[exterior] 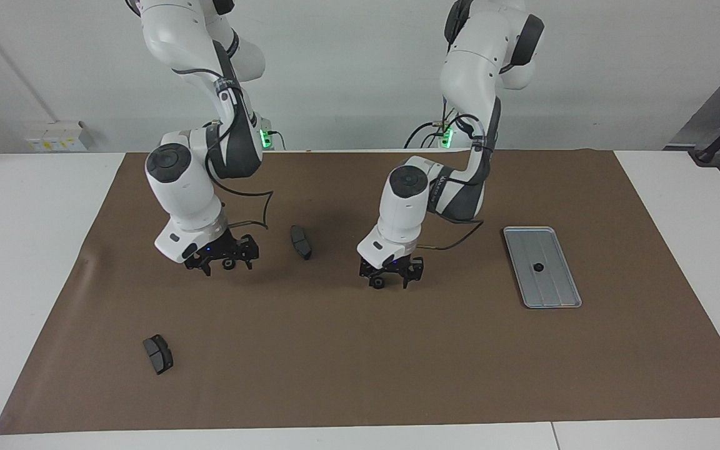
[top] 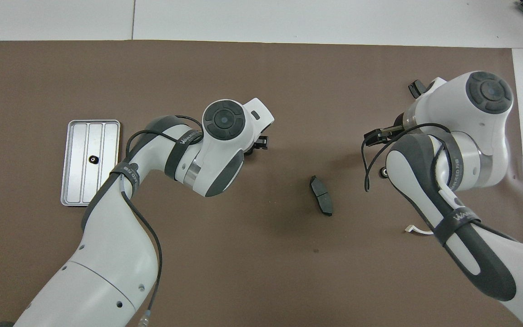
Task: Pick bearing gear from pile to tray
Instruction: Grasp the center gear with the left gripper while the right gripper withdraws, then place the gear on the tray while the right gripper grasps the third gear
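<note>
Straddling a small black gear point(exterior: 377, 282) on the brown mat point(exterior: 360, 362), my left pincer point(exterior: 391, 275) stands low with fingers spread — not clamped. One gear point(exterior: 538, 267) lies in the tray point(exterior: 557, 299) toward my left arm's end. My right pincer point(exterior: 222, 261), open too, hangs over another gear point(exterior: 228, 264) — grey pads point(exterior: 300, 242) between and nearby.

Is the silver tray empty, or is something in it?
Not empty. The tray holds one small black round piece, lying on its ridged floor in both views. The rest of it is bare.
</note>
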You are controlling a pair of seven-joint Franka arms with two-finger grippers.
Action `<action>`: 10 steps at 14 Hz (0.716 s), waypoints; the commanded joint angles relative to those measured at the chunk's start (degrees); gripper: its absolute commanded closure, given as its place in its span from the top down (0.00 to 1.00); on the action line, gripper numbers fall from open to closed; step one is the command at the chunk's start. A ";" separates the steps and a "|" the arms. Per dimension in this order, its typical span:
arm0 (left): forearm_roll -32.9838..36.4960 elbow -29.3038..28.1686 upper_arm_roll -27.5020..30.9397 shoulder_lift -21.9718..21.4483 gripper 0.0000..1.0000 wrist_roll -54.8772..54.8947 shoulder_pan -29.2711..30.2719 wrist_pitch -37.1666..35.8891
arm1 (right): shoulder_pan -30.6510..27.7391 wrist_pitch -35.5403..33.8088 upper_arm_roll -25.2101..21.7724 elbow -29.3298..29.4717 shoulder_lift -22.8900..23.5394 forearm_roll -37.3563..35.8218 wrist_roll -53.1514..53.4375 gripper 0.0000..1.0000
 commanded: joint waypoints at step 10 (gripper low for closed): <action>1.78 1.37 0.87 1.19 0.70 0.13 -3.35 -3.53 | 0.10 18.67 -1.53 -23.97 -7.47 2.90 -11.37 1.00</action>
